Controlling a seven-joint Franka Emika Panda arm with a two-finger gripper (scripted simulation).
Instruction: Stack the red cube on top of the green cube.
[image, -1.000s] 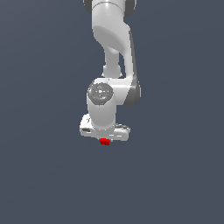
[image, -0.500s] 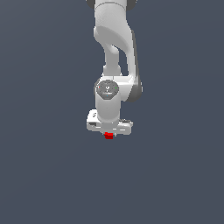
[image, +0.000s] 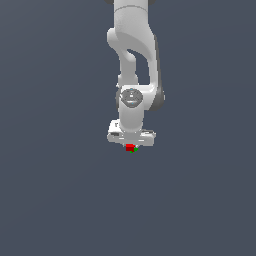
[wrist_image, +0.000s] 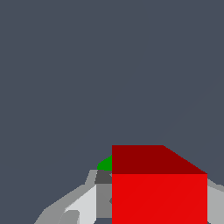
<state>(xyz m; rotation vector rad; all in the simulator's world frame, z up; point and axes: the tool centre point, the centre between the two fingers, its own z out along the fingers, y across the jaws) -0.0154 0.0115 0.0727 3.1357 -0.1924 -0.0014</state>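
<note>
The white Panda arm (image: 133, 60) hangs straight down over the plain dark grey surface (image: 55, 200), its hand near the middle of that surface, well away from every edge and corner. Under the hand, the jaws are closed on the red cube (image: 130, 147), which sits between them right at the gripper (image: 130, 146) tips. In the exterior view a small sliver of the green cube (image: 135, 149) peeps out just beside the red cube, on the exterior view's right and slightly lower; whether the two touch is too small to tell. In the wrist view the red cube (wrist_image: 159, 192) fills the space between the grey fingers (wrist_image: 87, 201), and only a small corner of the green cube (wrist_image: 105, 164) shows past its edge, mostly hidden behind it.
</note>
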